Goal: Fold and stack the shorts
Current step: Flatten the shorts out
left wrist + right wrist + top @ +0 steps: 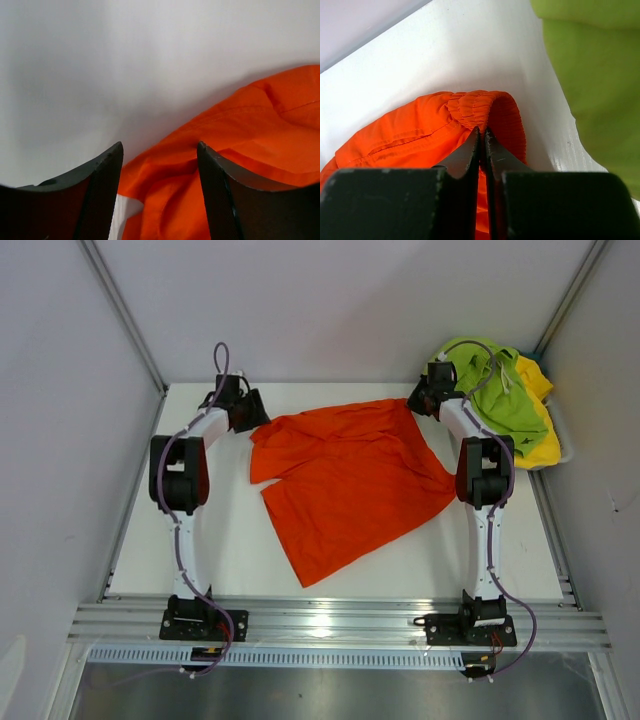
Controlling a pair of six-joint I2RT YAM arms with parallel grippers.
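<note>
left fingers (100, 190) apart astride orange shorts (350, 490) edge | right fingers (465, 160) clamped on waistband (475, 107)

Bright even light, glare on rail (322, 618)

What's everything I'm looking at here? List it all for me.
orange shorts: one, orange, spread over the middle of the table
green shorts: one, lime green, heaped at the far right corner
yellow shorts: at least one, yellow, under the green shorts
table: one, white, beneath everything
left arm: one, white and black, left side
right arm: one, white and black, right side
left gripper: one, black, open at the orange shorts' far left edge
right gripper: one, black, shut on the orange shorts' waistband
</note>
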